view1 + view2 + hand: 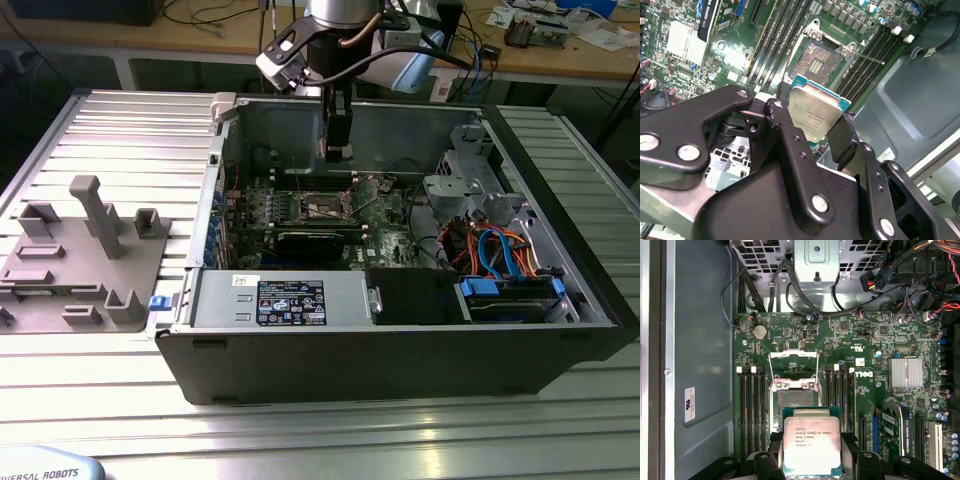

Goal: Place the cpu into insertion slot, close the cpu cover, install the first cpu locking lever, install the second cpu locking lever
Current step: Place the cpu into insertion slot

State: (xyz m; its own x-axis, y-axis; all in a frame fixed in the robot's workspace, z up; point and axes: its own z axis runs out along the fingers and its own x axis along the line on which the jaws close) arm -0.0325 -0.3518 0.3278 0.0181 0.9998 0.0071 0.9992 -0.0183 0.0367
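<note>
The gripper (812, 121) is clamped on the cpu (815, 114). Its 2 black fingers (840, 142) press against opposite edges of the chip, and the silver-grey top faces the camera in both wrist views. In the first wrist view the cpu (812, 445) sits level between the fingers, with the green edge of its board showing around the metal lid.

The chip is in the air above the motherboard, not yet seated. The insertion slot (795, 399) lies uncovered just beside it, and in the second wrist view its contact field (819, 59) is bare. The cpu cover (793, 354) is swung open off the slot, and a thin locking lever (867, 58) sticks out to one side of the socket.

Long black memory slots (752, 410) flank the socket on both sides. A finned silver heatsink (906, 373) sits further across the board.

In the exterior view the gripper (336, 150) hangs down inside the open computer case (400, 350), above the socket (325, 208). The case lies on a ribbed metal table (100, 130). A grey fixture (90, 250) stands at the exterior view's left.
</note>
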